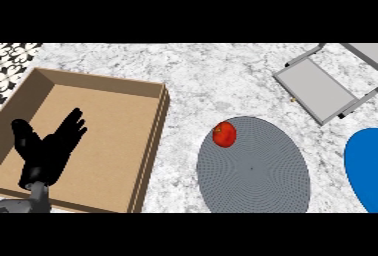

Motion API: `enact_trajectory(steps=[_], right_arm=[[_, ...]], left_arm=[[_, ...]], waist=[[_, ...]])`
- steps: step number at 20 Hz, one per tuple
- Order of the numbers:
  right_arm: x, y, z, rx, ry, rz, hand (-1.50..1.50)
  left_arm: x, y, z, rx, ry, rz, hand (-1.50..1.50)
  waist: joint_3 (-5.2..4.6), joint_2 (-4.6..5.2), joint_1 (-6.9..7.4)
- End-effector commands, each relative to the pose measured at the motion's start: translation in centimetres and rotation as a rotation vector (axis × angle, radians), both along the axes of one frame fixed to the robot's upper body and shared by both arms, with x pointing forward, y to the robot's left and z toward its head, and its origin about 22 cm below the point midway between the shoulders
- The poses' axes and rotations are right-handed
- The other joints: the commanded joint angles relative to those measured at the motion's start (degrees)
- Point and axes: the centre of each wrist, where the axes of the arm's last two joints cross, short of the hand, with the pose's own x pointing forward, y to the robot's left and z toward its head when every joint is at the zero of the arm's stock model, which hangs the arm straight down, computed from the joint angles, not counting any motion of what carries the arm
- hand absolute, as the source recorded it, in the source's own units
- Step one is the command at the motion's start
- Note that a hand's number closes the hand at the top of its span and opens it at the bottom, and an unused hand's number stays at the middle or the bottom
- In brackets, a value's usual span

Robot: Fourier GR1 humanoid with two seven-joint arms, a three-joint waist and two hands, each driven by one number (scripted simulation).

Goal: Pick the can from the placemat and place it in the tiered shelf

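Left hand: the black left hand (46,152) on its grey forearm is nearest, at the lower left, fingers straight and spread, pointing up, holding nothing, resting over the box.
Right hand: not in view.
Counter: a white and grey marbled stone counter (221,75) fills the view.
Box: an open, shallow brown cardboard box (111,150) lies at the left.
Placemat: a round grey woven placemat (255,175) lies right of centre.
Shelf: a grey metal tiered shelf (314,87) sits at the upper right, well apart from the mat.
Plate: a blue plate (365,167) is cut off by the right edge.
Can: a small red can (224,134) sits on the mat's upper-left rim, nothing touching it.
Handling: probably light, stiff and smooth, so apt to slip or roll; best wrapped around its curved side, thumb opposite the fingers.
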Motion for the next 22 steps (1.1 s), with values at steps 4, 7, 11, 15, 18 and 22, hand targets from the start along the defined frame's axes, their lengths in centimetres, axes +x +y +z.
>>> enact_trajectory(steps=[4, 7, 11, 15, 18, 22], right_arm=[[-3.0, -3.0, 3.2, -0.027, -0.163, -0.151, -1.50], [-3.0, -3.6, 2.3, -0.008, -0.177, -0.285, -1.50], [-5.3, -5.2, 2.9, 0.014, -0.271, -0.350, -1.50], [-8.9, -6.3, 5.2, 0.069, -0.320, -0.334, -1.50], [-9.2, -4.9, 3.4, 0.080, -0.291, -0.313, -1.50], [-13.0, -5.4, 3.7, 0.042, -0.299, -0.256, -1.50]], left_arm=[[-0.2, 1.0, -2.8, -0.020, 0.083, 0.041, 0.00], [-1.2, 0.1, -3.8, -0.034, 0.089, 0.028, 0.00], [-2.5, -0.1, -4.3, -0.053, 0.090, 0.047, 0.00], [-2.1, 1.4, -3.9, -0.031, 0.119, 0.095, 0.00], [-2.9, 1.7, -4.3, -0.033, 0.098, 0.081, 0.00], [-3.0, 0.9, -3.8, -0.037, 0.113, 0.090, 0.00]], waist=[[-1.28, 0.44, -2.05], [-1.36, 0.54, -1.87], [-1.30, -0.03, -2.76], [-1.28, -0.62, -4.78], [-1.30, -0.60, -4.49], [-1.19, -0.91, -5.55]])
